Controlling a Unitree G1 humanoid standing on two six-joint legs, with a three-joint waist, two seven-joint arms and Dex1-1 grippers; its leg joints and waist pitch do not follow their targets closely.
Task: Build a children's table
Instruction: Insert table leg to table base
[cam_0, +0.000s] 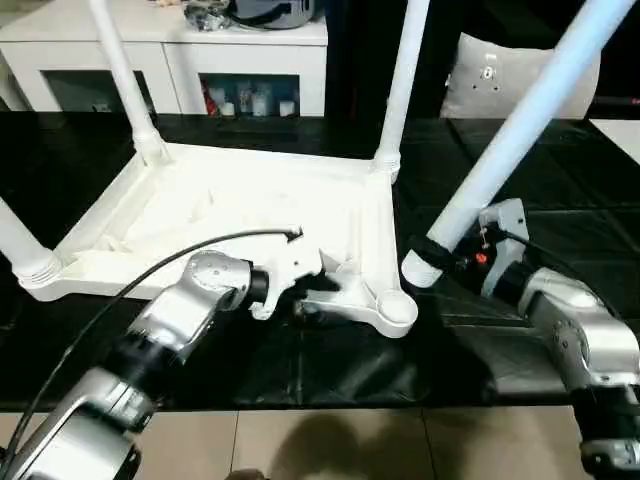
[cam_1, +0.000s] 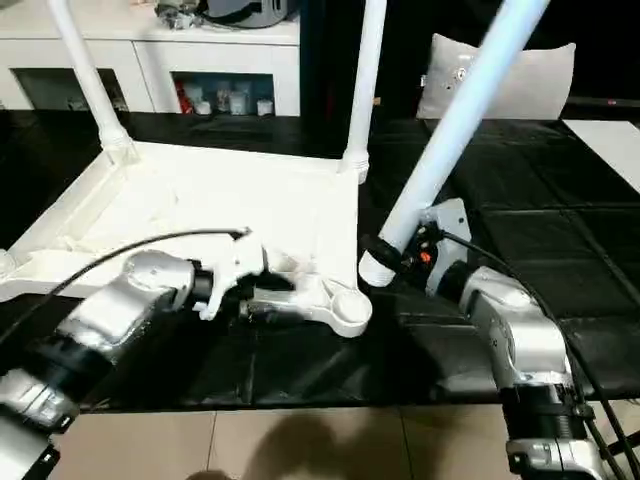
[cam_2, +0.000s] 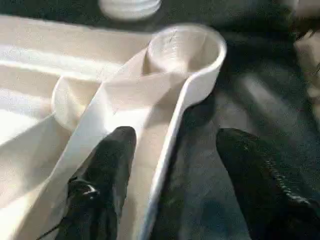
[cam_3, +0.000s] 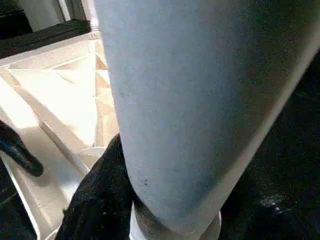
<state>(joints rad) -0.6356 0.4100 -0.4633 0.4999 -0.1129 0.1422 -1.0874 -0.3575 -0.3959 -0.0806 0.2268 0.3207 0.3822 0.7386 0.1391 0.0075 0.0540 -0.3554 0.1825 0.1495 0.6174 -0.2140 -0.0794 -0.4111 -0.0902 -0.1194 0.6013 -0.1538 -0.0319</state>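
White tabletop (cam_0: 250, 215) upside down on black mat (cam_0: 350, 370), three legs upright in corner sockets. Left gripper (cam_2: 170, 165) parted, straddling rim beside empty socket (cam_0: 397, 310). Right gripper (cam_0: 440, 262) clamped on fourth leg (cam_0: 520, 125), just beside that socket.

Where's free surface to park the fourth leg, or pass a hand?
Bare black mat to the right of the tabletop, beyond the right gripper and its leg. Another strip along the near edge. Crowded at the empty socket, where the left gripper straddles the rim.
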